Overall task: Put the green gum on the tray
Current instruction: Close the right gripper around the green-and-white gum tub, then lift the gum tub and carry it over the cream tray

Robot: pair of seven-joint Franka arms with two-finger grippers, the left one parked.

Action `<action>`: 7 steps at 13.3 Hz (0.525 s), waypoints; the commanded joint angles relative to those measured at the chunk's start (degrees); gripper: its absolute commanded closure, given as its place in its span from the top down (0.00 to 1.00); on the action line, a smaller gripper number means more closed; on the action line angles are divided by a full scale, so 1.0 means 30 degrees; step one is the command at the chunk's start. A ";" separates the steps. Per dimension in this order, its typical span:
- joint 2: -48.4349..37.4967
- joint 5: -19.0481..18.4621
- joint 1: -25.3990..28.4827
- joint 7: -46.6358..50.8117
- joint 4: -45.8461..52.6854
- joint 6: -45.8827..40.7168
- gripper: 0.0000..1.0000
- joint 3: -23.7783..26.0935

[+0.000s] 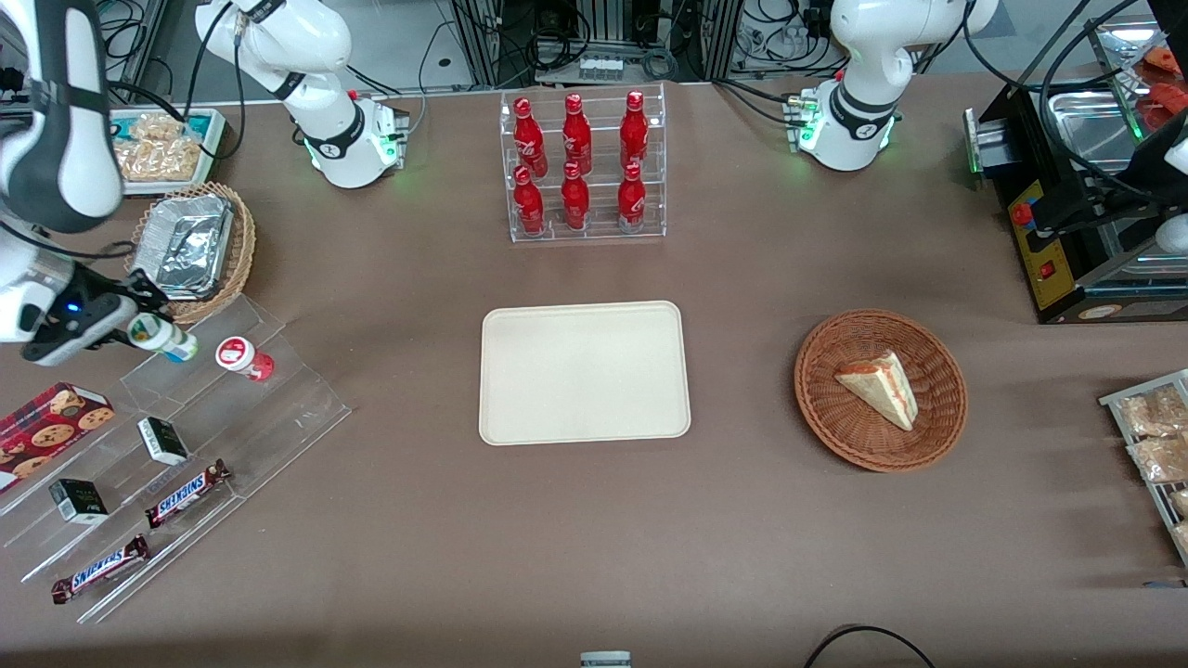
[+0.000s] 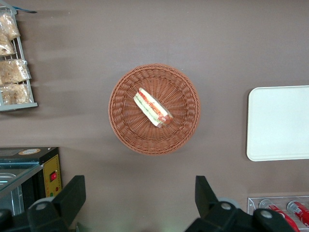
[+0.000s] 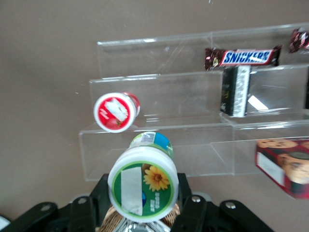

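Brown cloth covers the whole counter. From the front, the tray [image 1: 585, 372] lies flat at mid-counter with bare cloth on all four sides, a wide open strip running from it toward the working arm's end. At that end the gripper [image 1: 141, 311] hangs above the top step of the clear stepped rack [image 1: 176, 445], its fingers clamped on the green gum [image 1: 163, 338], which is tilted and lifted off the step. The red gum bottle [image 1: 245, 358] stands just beside it on the rack, apart from it. A foil container sits in a wicker basket [image 1: 237, 250] near the counter's edge, close to the gripper. The cola rack [image 1: 585, 167] stands farther from the camera than the tray.

From the left wrist, a sandwich basket [image 2: 154, 108] sits well apart from the tray's rim [image 2: 251, 125], plain cloth between them.

From the right wrist, the green gum's lid [image 3: 143, 184] sits squeezed between the black fingers [image 3: 99, 198], with the red-lidded bottle [image 3: 115, 112] near it and Snickers bars [image 3: 241, 57] on lower steps.
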 commanded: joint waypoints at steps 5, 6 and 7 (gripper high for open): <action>0.0130 -0.0420 0.4783 0.4844 0.7841 -0.7506 0.00 0.0235; 0.0101 -0.0333 0.5429 0.5455 0.8312 -0.7715 0.00 0.0235; 0.0072 -0.0246 0.5928 0.6650 0.8462 -0.7920 0.00 0.0264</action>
